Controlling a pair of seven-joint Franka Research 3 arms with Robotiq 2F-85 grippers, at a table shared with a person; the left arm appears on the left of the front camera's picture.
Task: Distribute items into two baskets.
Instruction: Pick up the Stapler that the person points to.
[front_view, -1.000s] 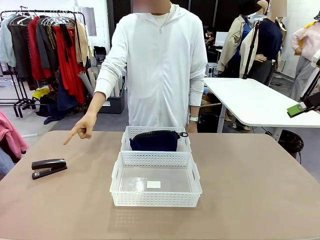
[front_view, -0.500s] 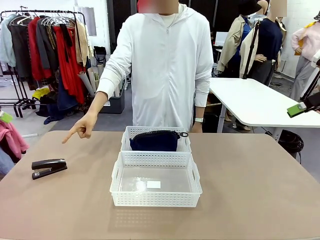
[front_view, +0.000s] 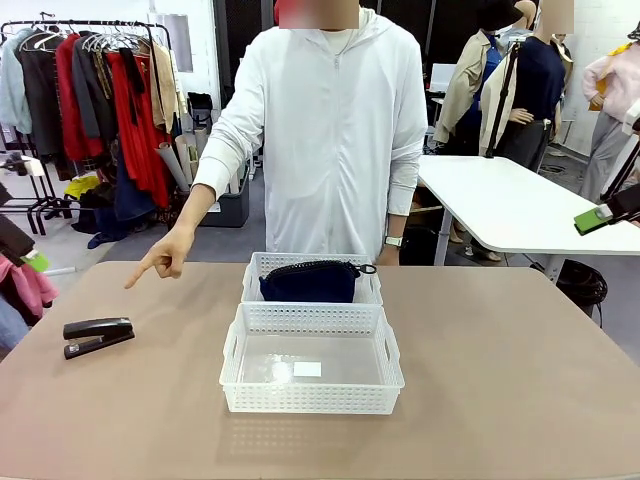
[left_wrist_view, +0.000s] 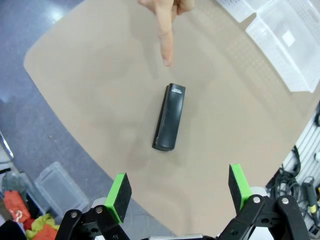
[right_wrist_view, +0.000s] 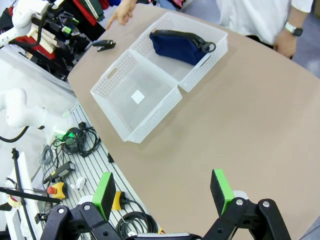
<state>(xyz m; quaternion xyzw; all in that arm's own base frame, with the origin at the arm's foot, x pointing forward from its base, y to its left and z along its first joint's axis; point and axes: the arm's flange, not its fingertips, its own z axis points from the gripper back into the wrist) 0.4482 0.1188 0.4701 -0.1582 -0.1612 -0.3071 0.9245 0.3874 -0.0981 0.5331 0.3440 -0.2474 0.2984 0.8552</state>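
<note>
Left gripper (left_wrist_view: 179, 192) hangs with its jaws spread wide and nothing between them, above the table (left_wrist_view: 90, 100). The black stapler (left_wrist_view: 169, 117) lies at its 12 o'clock, clear of the pads. Right gripper (right_wrist_view: 163, 191) is just as wide apart and bare, well apart from both baskets.

In the front view the stapler (front_view: 98, 335) lies well apart from the larger basket (front_view: 312, 400), at its 9 o'clock. The navy pouch (front_view: 308, 282) sits in the smaller basket (front_view: 262, 263), which touches the larger one at 12 o'clock. A person's hand (front_view: 165, 255) points down from the stapler's 1 o'clock.
</note>
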